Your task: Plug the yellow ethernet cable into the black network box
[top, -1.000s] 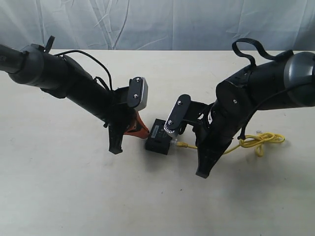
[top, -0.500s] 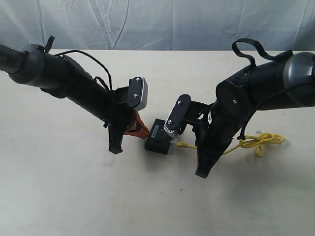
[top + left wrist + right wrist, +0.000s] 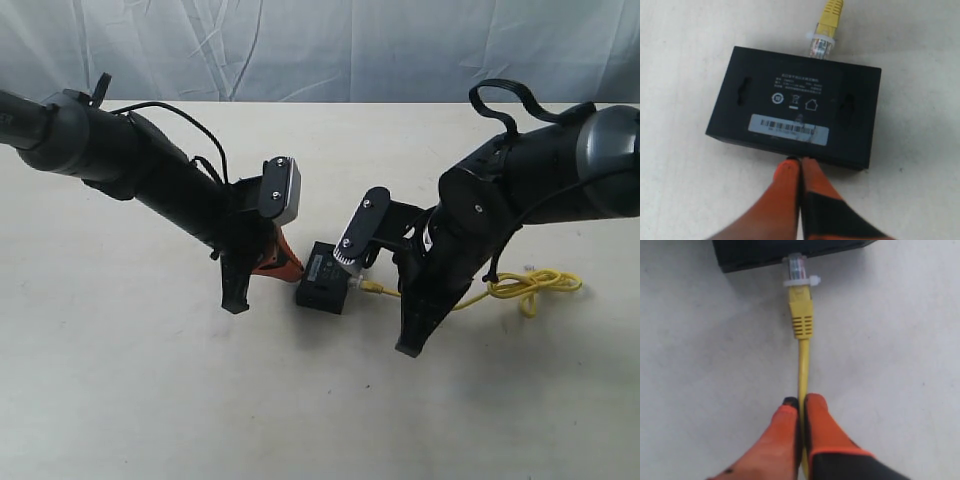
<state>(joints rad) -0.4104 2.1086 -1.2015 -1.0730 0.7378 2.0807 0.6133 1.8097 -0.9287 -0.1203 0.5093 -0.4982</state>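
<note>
On counter: black network box, flat, between the arms. yellow ethernet cable runs straight, plug pointing into box's side; right gripper jaws clamped on cord. left gripper jaws together at opposite edge.

Black arms, orange fingers

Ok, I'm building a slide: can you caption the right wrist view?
Right hand pinches the yellow ethernet cable, its clear plug meeting the black network box.
</note>
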